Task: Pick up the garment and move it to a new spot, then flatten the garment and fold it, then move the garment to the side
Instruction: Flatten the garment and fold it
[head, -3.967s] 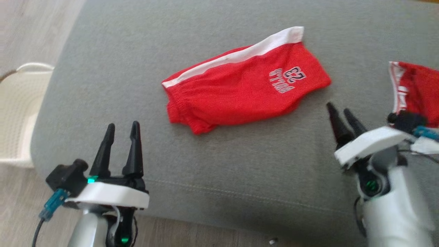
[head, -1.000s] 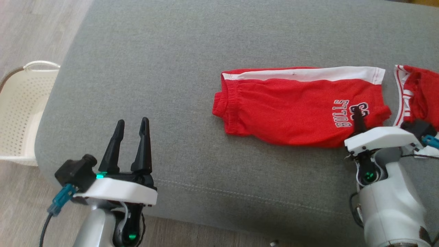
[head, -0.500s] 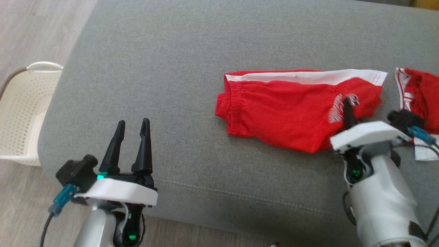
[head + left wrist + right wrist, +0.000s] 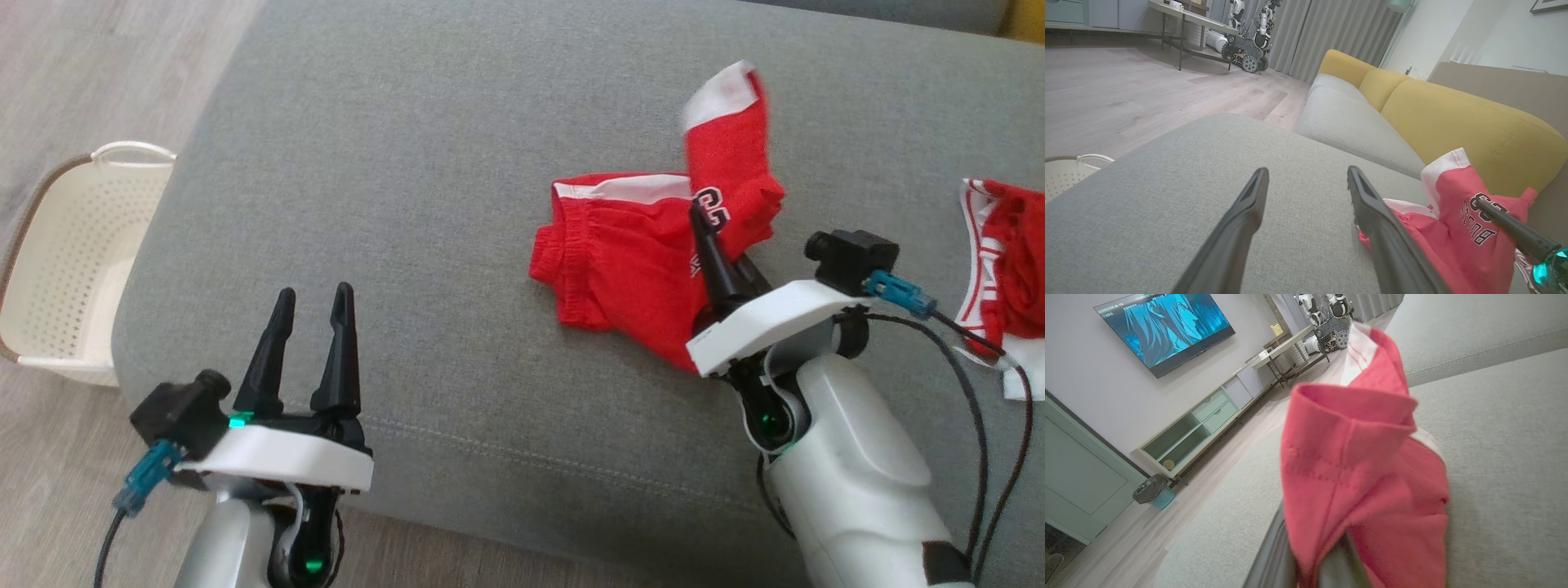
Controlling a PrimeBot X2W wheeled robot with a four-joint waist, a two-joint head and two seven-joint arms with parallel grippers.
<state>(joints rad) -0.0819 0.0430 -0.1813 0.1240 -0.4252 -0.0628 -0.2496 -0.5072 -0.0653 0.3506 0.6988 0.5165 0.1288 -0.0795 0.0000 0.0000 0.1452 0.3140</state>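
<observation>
Right tool [image 4: 700,219] is clamped on the garment [image 4: 620,261], red shorts with a white side stripe, gripping at the printed leg end. That end is raised off the grey sofa cushion [image 4: 424,163] and stands up, white hem topmost, tilted back over the rest. The waistband end lies flat on the cushion, right of centre, roughly midway between the front and back edges. In the right wrist view red fabric drapes over the tool's fingers and hides the gap between them.

Left tool [image 4: 314,290] has its fingers fully apart, holding nothing. It sits above the cushion's front edge near the front-left corner, well apart from the garment, fingers pointing toward the back edge.

A second red garment [image 4: 1008,253] with white trim lies bunched at the cushion's right edge, apart from the shorts. A white perforated basket [image 4: 49,269] sits on the wood floor [image 4: 82,65] just off the cushion's left edge. A yellow backrest [image 4: 1453,118] runs behind the cushion in the left wrist view.
</observation>
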